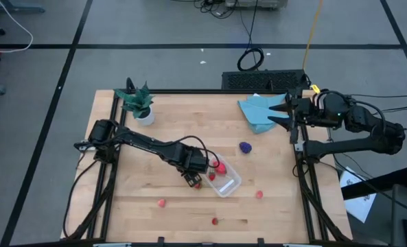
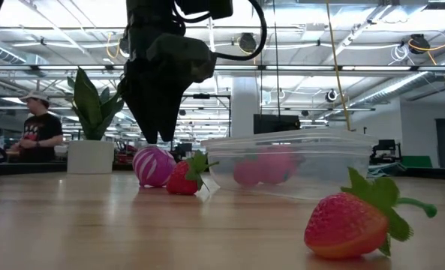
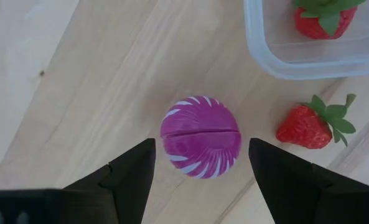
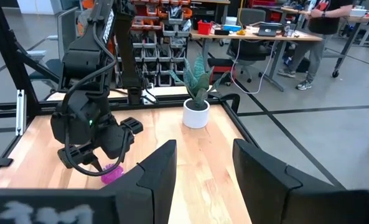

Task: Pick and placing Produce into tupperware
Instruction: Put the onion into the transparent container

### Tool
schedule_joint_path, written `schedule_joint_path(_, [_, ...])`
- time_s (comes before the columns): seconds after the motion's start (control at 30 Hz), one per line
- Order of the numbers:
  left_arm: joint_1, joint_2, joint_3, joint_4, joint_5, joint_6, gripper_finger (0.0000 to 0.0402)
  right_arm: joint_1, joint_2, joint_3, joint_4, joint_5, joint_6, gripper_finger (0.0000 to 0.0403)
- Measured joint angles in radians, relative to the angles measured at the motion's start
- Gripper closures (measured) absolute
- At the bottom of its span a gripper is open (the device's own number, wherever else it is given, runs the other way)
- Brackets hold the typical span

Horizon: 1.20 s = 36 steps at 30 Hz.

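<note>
A magenta striped ball (image 3: pixel 200 144) lies on the wooden table, just outside the clear tupperware (image 3: pixel 308 59). My left gripper (image 3: pixel 201 144) points straight down over it, open, one finger on either side and slightly above, touching nothing. A strawberry (image 3: pixel 312 124) lies on the table beside the ball, and another strawberry (image 3: pixel 321 18) is in the tub with pink pieces (image 2: pixel 263 169). A dark purple piece (image 1: pixel 245 147) sits right of centre. My right gripper (image 1: pixel 285 113) waits raised and open at the table's far right.
A potted plant (image 1: pixel 138 103) stands at the far left and a blue cloth (image 1: pixel 261 110) lies at the far right. Small red berries (image 1: pixel 161 202) (image 1: pixel 215 221) (image 1: pixel 259 194) are scattered near the front edge. A person (image 2: pixel 38 124) stands beyond the table.
</note>
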Motion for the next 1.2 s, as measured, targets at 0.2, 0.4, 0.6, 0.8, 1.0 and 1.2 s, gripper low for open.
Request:
schedule_joint_path(0.2, [-0.001,0.0,0.0,-0.015,0.009,-0.002,0.0096,0.0,0.0,0.0,0.006,0.0,-0.002,0.0252])
schedule_joint_path(0.4, [-0.001,0.0,0.0,-0.014,0.01,-0.011,0.0068,0.0,-0.001,0.0,0.012,0.0,-0.002,0.0252])
schedule_joint_path(0.6, [-0.001,0.0,0.0,0.004,0.01,-0.009,0.0068,0.0,-0.001,0.0,0.012,0.0,-0.002,0.0252])
schedule_joint_path(0.8, [0.002,0.001,-0.054,0.091,0.037,0.002,0.0072,0.0,0.0,0.0,0.012,0.0,-0.002,0.0252])
schedule_joint_path(1.0, [0.012,0.001,-0.131,0.118,0.052,-0.032,0.0066,0.0,0.0,0.0,0.036,0.0,-0.003,0.0252])
schedule_joint_path(1.2, [0.013,0.001,-0.139,0.143,0.047,-0.006,0.0073,0.0,0.0,0.0,0.074,0.0,-0.009,0.0252])
